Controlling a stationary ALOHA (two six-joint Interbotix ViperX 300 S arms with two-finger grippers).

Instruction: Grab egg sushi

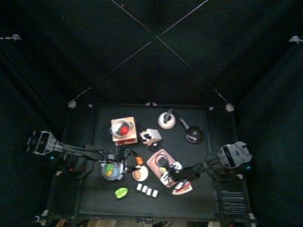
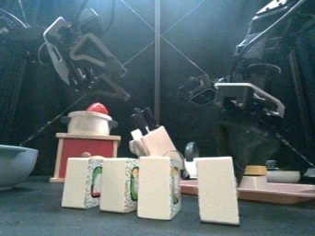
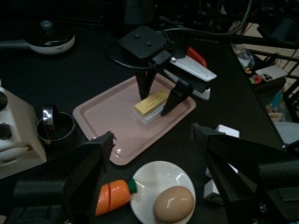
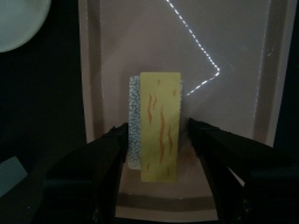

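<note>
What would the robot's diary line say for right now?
step: reach | right hand: open, one jaw on each side of egg sushi | sushi: lying on pink tray | left hand: open, waiting

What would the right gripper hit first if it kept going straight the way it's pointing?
Most likely the yellow egg sushi lying on the pink rectangular tray: the right gripper points down with open jaws either side of it.

egg sushi (image 4: 156, 125) on tray (image 4: 105, 79), betw right hand (image 4: 162, 140) jaws

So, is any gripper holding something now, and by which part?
Nothing is held yet. The right gripper straddles the egg sushi with open jaws; the left gripper is empty.
</note>
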